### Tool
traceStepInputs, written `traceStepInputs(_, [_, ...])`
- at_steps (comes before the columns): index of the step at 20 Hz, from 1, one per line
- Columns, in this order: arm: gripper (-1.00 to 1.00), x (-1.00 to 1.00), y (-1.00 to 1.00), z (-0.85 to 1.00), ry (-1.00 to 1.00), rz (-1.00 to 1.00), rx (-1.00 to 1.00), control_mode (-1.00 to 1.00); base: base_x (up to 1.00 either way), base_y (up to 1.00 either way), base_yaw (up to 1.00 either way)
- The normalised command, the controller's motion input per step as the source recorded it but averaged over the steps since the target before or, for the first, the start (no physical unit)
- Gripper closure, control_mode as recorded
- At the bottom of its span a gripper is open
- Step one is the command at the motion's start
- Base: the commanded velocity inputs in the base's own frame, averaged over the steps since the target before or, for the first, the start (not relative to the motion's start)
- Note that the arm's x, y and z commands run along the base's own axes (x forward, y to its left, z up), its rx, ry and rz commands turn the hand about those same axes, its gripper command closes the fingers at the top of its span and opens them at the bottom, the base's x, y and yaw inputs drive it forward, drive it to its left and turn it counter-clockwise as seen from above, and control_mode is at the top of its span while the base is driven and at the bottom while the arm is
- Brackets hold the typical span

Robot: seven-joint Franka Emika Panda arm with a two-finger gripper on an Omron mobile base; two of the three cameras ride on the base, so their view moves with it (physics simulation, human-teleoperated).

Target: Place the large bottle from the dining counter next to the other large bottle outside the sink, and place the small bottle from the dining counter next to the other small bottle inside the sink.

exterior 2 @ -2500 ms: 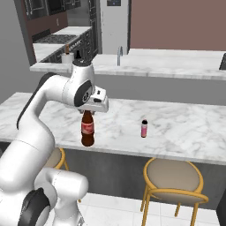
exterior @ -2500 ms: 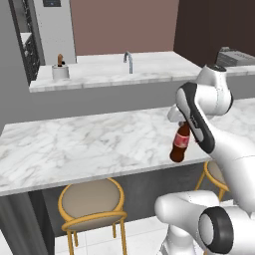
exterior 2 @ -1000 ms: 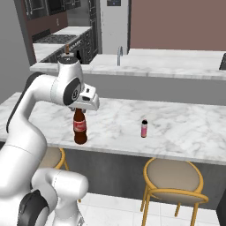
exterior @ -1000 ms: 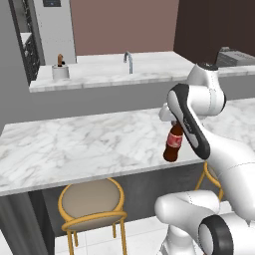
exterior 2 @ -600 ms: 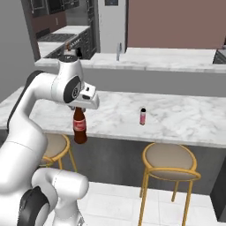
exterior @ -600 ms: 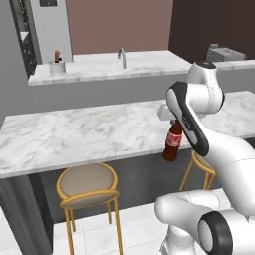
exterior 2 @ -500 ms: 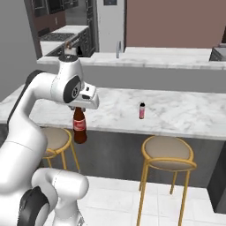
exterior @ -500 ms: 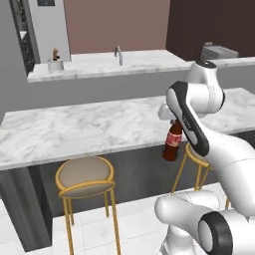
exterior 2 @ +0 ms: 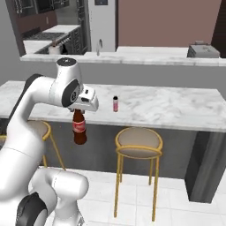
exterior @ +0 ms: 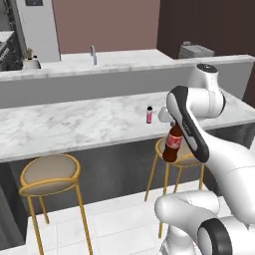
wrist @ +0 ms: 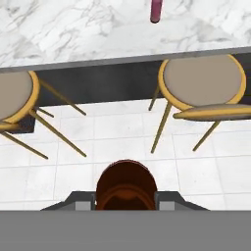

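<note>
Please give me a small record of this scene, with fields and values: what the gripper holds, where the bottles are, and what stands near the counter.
gripper: shut on the large bottle, gripping its neck
large bottle: brown, red label, upright, hanging in the air in front of the dining counter, above the floor
small bottle: pink-red, standing upright on the dining counter
dining counter: long marbled slab on a dark base
stools: round seats, gold legs, by the counter
tap: on the far counter behind

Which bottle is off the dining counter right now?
The large bottle, brown with a red label, hanging from the hand above the floor; the small bottle stands on the counter.
</note>
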Motion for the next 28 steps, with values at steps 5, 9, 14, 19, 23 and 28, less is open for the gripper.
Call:
traceStepInputs(5, [1.0,0.0,0.0,0.0,0.0,0.0,0.0,1.0,0.23,-0.98,0.0])
traceStepInputs(9, [1.0,0.0,0.0,0.0,0.0,0.0,0.0,1.0,0.38,-1.0,0.0])
traceStepInputs(14, [1.0,0.0,0.0,0.0,0.0,0.0,0.0,1.0,0.33,-1.0,0.08])
traceStepInputs(19, [1.0,0.0,0.0,0.0,0.0,0.0,0.0,1.0,0.27,-1.0,0.12])
traceStepInputs(23, [1.0,0.0,0.0,0.0,0.0,0.0,0.0,1.0,0.27,-1.0,0.12])
traceStepInputs(28, [1.0,0.0,0.0,0.0,0.0,0.0,0.0,1.0,0.24,-1.0,0.11])
